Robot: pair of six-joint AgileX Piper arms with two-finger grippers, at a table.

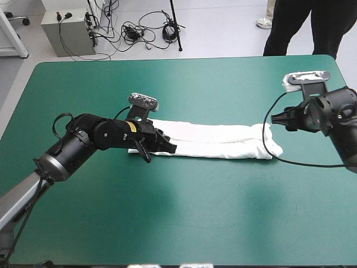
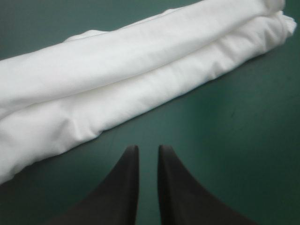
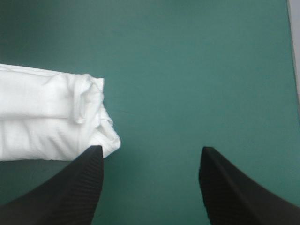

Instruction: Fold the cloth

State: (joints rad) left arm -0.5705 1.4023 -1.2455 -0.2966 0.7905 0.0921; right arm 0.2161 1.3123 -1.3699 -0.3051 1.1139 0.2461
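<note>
One white short-sleeved cloth T-shirt point(image 1: 223, 140), folded into a long band, lies at mid-frame in the high view. It lies on one table with a teal-green cover point(image 1: 184, 218). Two grippers show, the left gripper point(image 1: 167, 146) at centre left and the right gripper point(image 1: 277, 118) at upper right. Each has two broad black fingers point(image 3: 70, 197), four altogether.

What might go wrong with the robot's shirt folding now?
1. The left end effector is nearly shut on nothing, high above the T-shirt. If it moves in like that, it may shove the folded strip and loosen its layers.
2. The right end effector is open, but the shirt's end sits by one finger, not between them, so it may miss or pinch only a corner.
</note>
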